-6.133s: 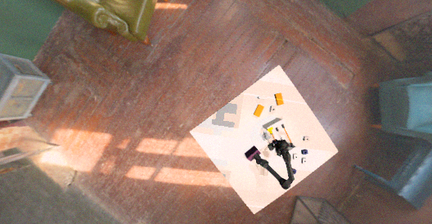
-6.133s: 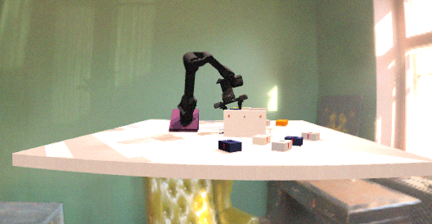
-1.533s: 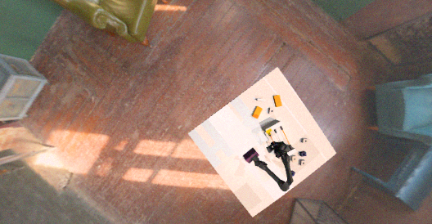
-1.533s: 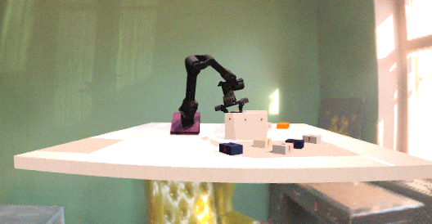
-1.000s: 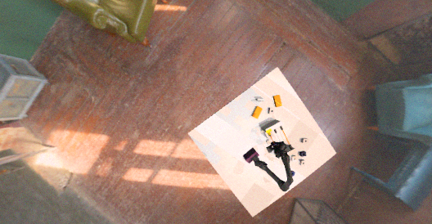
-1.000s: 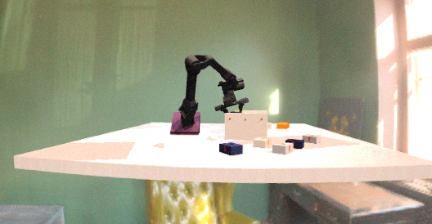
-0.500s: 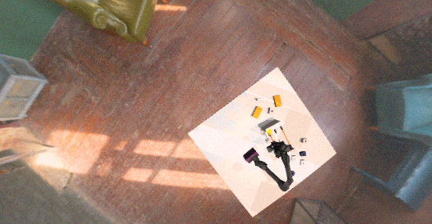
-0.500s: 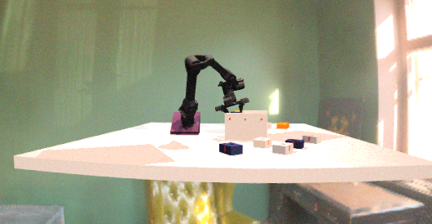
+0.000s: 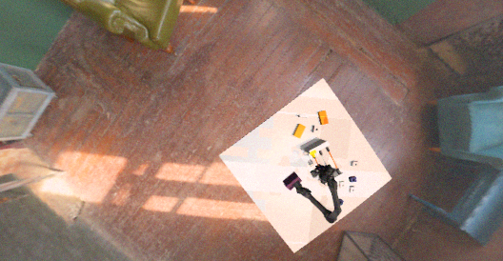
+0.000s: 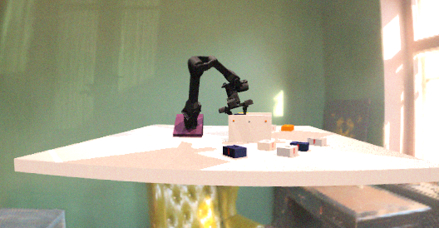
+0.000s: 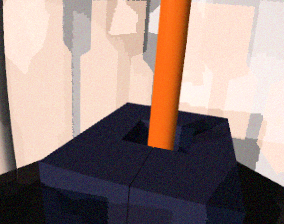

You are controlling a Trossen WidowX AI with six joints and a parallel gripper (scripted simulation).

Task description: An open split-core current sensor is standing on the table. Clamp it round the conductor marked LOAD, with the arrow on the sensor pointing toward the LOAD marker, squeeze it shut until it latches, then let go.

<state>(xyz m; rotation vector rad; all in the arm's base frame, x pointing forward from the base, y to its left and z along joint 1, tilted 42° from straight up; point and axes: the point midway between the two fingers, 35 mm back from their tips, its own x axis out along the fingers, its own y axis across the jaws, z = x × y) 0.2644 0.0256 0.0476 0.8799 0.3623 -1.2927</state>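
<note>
The dark navy sensor [image 11: 93,155] fills the lower part of the wrist view. An orange conductor [image 11: 168,75] runs down into the opening in its top, with the sensor's body around it. A thin seam crosses the near side; the halves look together there, but I cannot tell whether the latch is engaged. My gripper [image 9: 326,170] [image 10: 238,111] is shut on the sensor, with a black finger at each side in the wrist view. The arrow and the LOAD marker cannot be read in any view.
A white upright panel [image 10: 249,128] stands beside the gripper. Navy blocks [image 9: 352,179] [image 10: 234,151] and white blocks [image 9: 353,163] [image 10: 288,151] lie nearby. Orange blocks [image 9: 323,117] [image 10: 288,127] lie farther off. The arm's purple base [image 9: 291,181] [image 10: 188,131] is on the table.
</note>
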